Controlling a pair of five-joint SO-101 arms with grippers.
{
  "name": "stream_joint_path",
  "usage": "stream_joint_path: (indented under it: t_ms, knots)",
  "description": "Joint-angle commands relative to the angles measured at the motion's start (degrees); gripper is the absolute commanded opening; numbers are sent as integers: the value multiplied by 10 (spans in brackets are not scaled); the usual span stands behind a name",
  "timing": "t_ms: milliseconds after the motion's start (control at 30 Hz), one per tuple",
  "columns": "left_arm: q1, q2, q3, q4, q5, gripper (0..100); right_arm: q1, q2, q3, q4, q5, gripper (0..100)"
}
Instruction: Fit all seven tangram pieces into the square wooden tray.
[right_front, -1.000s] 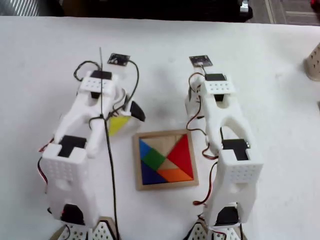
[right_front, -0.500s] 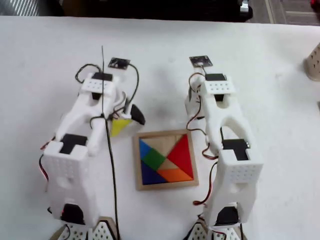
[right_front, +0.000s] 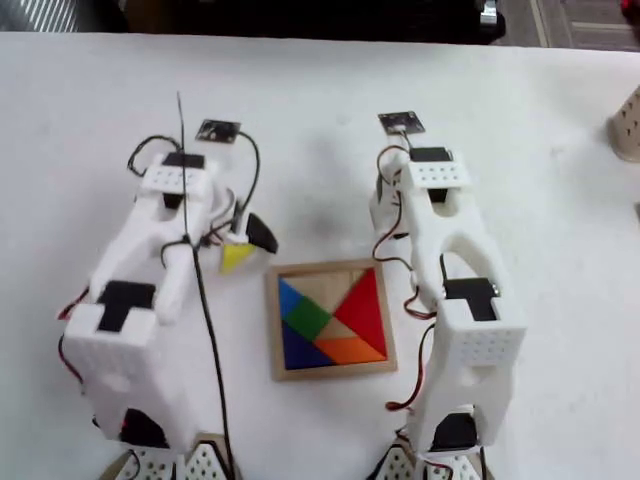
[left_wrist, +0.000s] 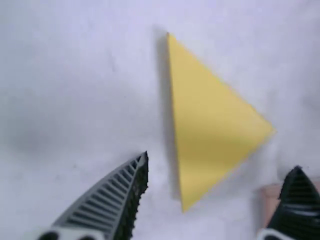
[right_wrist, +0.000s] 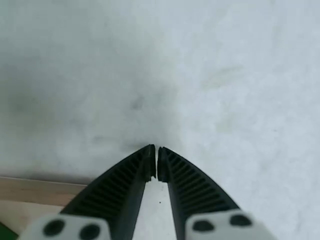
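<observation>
Toward the middle of the white tabletop (right_front: 520, 200), one square wooden tray (right_front: 335, 374) lies flat, open to pieces coming from above. Five coloured tangram pieces can be counted in it: a red triangle (right_front: 364, 305), an orange parallelogram (right_front: 352, 350), a green square (right_front: 305, 318), a light blue triangle (right_front: 290, 297) and a dark blue piece (right_front: 298, 350). Bare-looking wood along its far edge is probably the gap awaiting the rest. Just beyond the tray's far left corner one flat yellow triangle (left_wrist: 210, 125) lies on the tabletop. The left gripper (left_wrist: 218, 172) hangs over it, jaws spread wide to either side, apparently lined up for a pinch. The right gripper (right_wrist: 154, 162), fingertips pressed together on nothing, sits past the tray's far edge, seemingly parked clear. That makes six pieces; whether a seventh lies in the tray cannot be told.
</observation>
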Motion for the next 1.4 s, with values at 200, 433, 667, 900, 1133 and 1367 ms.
stream_joint_path:
  t_ms: [200,433,667,900,1133,1367]
  knots:
    - [-28,-160,158,-179,-11,400,-11,-21,-22,6,4,17]
    - [1,-160,195,-209,-11,402,-11,-21,-22,6,4,17]
    - [-2,-138,196,-268,-12,401,-12,-21,-22,6,7,17]
    - [0,-107,193,-317,-12,400,-12,-21,-22,7,8,17]
    - [3,-107,193,-302,-12,400,-12,-22,-22,4,4,17]
    - [9,-107,191,-277,-37,402,-22,-26,-22,-10,7,17]
